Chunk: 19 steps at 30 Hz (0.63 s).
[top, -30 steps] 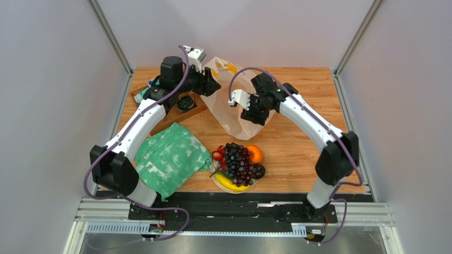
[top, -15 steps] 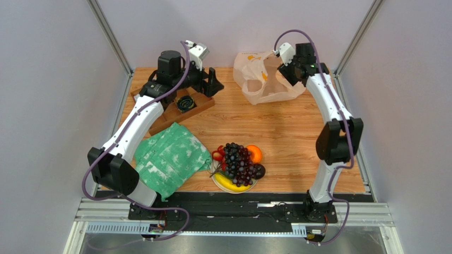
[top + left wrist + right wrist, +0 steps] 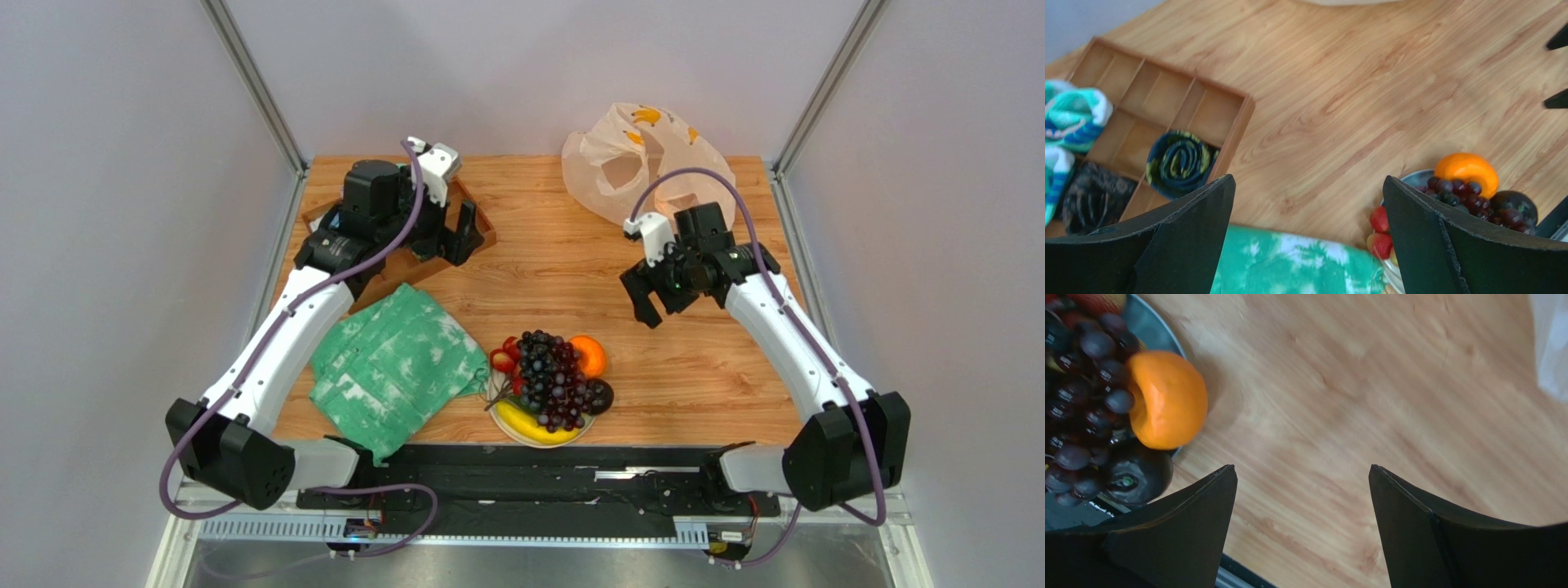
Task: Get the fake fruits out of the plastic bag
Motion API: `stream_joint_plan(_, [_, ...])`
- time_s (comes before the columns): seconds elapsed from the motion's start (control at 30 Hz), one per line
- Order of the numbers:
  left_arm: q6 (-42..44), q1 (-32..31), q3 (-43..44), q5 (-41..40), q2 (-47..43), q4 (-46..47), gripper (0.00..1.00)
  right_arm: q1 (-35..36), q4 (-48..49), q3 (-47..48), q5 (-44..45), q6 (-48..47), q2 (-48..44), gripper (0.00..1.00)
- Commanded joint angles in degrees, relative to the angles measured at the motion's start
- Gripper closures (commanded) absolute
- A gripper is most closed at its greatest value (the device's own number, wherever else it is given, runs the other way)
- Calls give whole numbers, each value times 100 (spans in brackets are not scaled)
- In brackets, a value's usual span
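The fruits [image 3: 550, 382] sit heaped on the plate [image 3: 1155, 327], outside the bag [image 3: 613, 165], which slumps well beyond the plate to the far right. The right gripper [image 3: 650, 304] hangs between plate and bag, jaws apart and empty. The left gripper [image 3: 448, 243], jaws wide and empty, hangs far-left of the plate over a divided tray [image 3: 1168, 92] holding rolled socks [image 3: 1180, 162]. A green cloth [image 3: 393, 368] lies just left of the plate.
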Motion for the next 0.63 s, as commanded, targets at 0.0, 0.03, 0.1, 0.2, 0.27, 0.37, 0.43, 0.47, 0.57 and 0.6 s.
stream_joint_plan(0.0, [243,54,-383,-558,-549,-334,1,-49,49,-274,751,316,-878,16])
stream_joint_plan(0.03, [244,54,-506,-602,-611,-317,1,-50,31,-414,805,255,-931,17])
stream_joint_plan(0.1, [130,62,-998,-707,-760,-99,1,-119,74,-634,656,246,-1063,17])
stream_joint_plan(0.2, [-27,150,-1605,-392,-823,253,1,-566,329,-1109,-2,404,-1528,17])
stream_joint_plan(0.27, [-116,159,-1720,-409,-788,290,1,-717,304,-1153,-91,457,-1591,17])
stream_joint_plan(0.37, [-117,159,-1712,-207,-744,307,1,-1086,373,-1092,-144,562,-1547,17])
stream_joint_plan(0.43, [-55,177,-1694,3,-700,369,1,-1323,417,-1039,-249,632,-1494,17])
stream_joint_plan(0.47, [-46,177,-1668,31,-682,378,1,-1376,487,-1030,-284,659,-1442,17])
stream_joint_plan(0.57, [-64,185,-1641,40,-621,404,1,-1491,558,-1013,-267,659,-1345,18])
stream_joint_plan(0.6, [-72,194,-1633,31,-612,439,1,-1508,558,-969,-276,659,-1327,18])
